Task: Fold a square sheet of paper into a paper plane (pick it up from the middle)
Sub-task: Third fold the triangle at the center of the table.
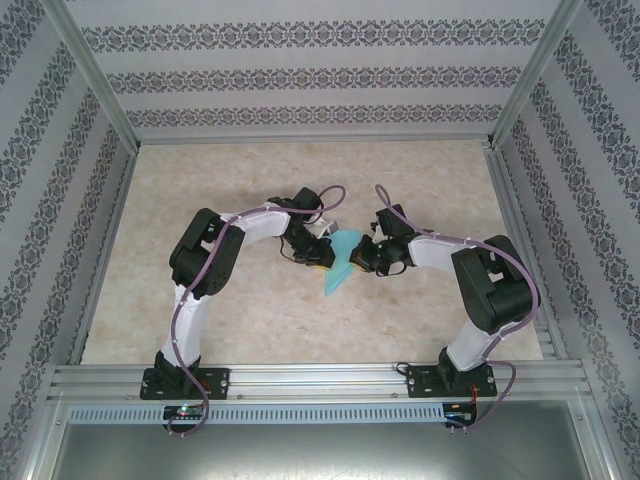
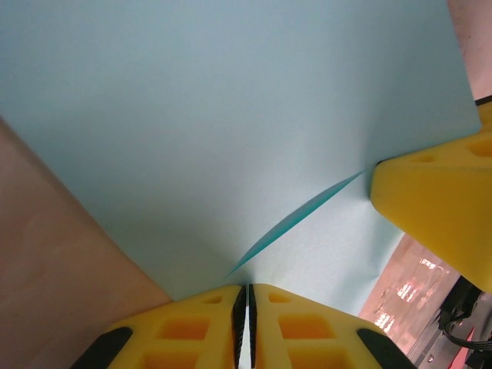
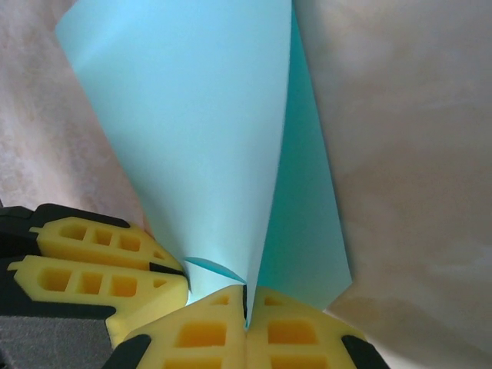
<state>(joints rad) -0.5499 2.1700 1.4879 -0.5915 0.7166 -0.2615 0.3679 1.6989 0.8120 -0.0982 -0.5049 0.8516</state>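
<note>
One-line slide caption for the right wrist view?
Right end effector shut on the creased turquoise paper plane, left end effector slightly open alongside.

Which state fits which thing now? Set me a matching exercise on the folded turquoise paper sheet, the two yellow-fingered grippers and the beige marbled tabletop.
Things:
1. folded turquoise paper sheet
2. left gripper
3. right gripper
4. beige marbled tabletop

States:
A. shut on the sheet's right side, top view
B. lies beneath both arms
C. pinched by one gripper
D. slightly open at the sheet's left side, top view

Pairs: 1-C, 2-D, 3-A, 4-B
</note>
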